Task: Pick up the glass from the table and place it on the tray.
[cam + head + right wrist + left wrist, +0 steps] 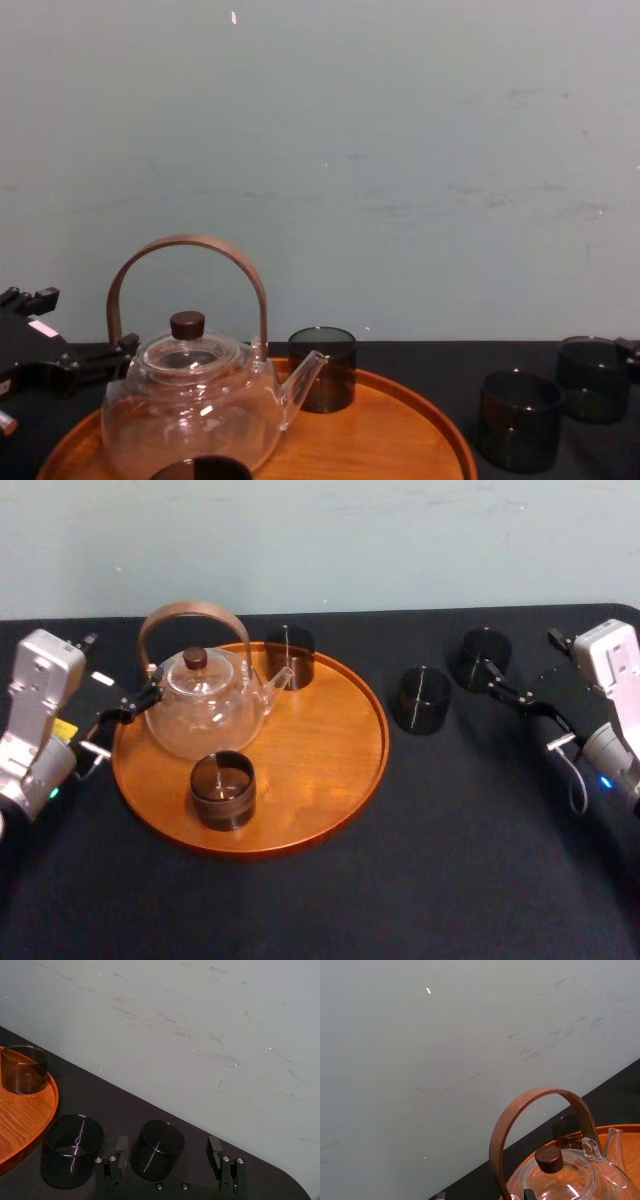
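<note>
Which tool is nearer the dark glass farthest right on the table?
Right. The right tool is open just before that dark glass; the left tool is across the tray, beside the glass teapot.

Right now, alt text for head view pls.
A round wooden tray on a black table holds a glass teapot and two dark glasses; two more glasses stand on the table to its right. The right gripper is open at the farther one; the left gripper sits beside the teapot.

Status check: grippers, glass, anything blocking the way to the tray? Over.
Right gripper open, just short of far-right glass on table. Left gripper open, parked beside teapot. Second glass stands between that one and tray.
</note>
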Robot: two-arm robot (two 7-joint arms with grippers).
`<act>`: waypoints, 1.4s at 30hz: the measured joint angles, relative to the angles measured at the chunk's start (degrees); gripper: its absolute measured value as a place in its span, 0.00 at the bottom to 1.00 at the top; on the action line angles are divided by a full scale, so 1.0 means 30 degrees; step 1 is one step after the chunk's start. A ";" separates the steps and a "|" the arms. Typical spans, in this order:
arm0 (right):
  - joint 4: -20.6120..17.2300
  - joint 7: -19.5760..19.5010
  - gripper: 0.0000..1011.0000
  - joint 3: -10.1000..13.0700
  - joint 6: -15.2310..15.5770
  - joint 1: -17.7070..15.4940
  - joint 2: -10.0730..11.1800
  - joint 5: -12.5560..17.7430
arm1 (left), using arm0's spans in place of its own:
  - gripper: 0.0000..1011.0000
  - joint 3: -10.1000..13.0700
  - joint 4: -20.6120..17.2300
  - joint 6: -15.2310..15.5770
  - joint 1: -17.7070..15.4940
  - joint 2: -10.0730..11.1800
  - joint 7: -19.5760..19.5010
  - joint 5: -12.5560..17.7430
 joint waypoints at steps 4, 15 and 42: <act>0.0000 0.0000 0.99 0.0001 0.0000 -0.0001 0.0000 0.0001 | 1.00 -0.0001 -0.0001 0.0001 -0.0001 0.0000 0.0000 -0.0001; 0.0000 0.0000 0.99 0.0001 0.0001 -0.0001 0.0000 0.0001 | 1.00 0.0000 0.0000 -0.0001 -0.0001 0.0001 -0.0001 -0.0001; 0.0000 0.0000 0.99 0.0000 -0.0001 -0.0001 0.0000 0.0001 | 1.00 0.0000 -0.0001 0.0000 -0.0001 0.0001 0.0000 -0.0001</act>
